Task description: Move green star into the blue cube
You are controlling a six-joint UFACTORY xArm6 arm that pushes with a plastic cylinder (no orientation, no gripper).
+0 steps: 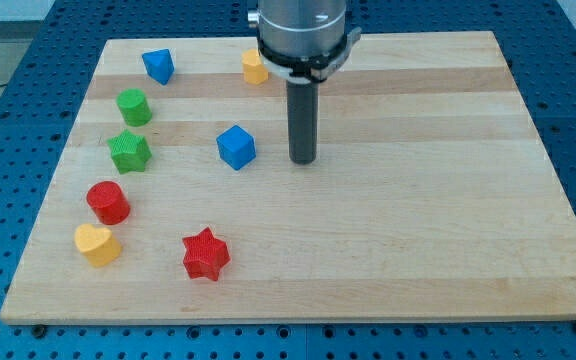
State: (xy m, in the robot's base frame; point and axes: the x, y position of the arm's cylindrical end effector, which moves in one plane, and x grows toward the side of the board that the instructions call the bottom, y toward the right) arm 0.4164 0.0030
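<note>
The green star lies on the wooden board at the view's left. The blue cube sits near the middle of the board, to the right of the star with a clear gap between them. My tip rests on the board just to the right of the blue cube, not touching it, and far from the green star.
A green cylinder stands just above the star. A blue block and a yellow block lie near the top edge. A red cylinder, yellow heart and red star lie at the lower left.
</note>
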